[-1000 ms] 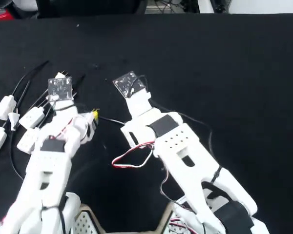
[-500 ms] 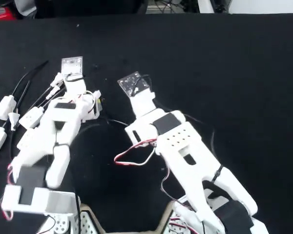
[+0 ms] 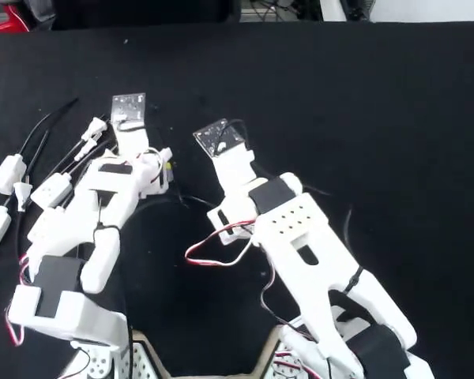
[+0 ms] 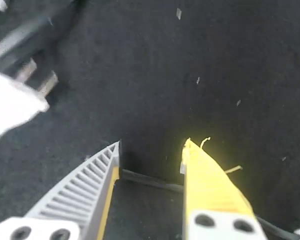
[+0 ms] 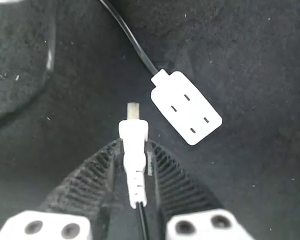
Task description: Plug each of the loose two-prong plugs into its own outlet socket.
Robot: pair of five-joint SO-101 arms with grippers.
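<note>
Left gripper (image 4: 151,150) swings far, spread empty beside loose plug (image 4: 12,102): pickup likely next. Right gripper (image 5: 134,146) steady, pinching second plug (image 5: 133,131) near socket (image 5: 186,107).

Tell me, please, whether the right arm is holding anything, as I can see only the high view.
Observer: Yes, the right hand is shut on a white plug, prongs pointing forward.
Operator: Is a socket close to it?
Observer: A white outlet socket lies just ahead and to one side, apart from the prongs.
Operator: And the left arm?
Observer: The left hand is open and empty above the cloth, with a loose plug lying off to its side.
</note>
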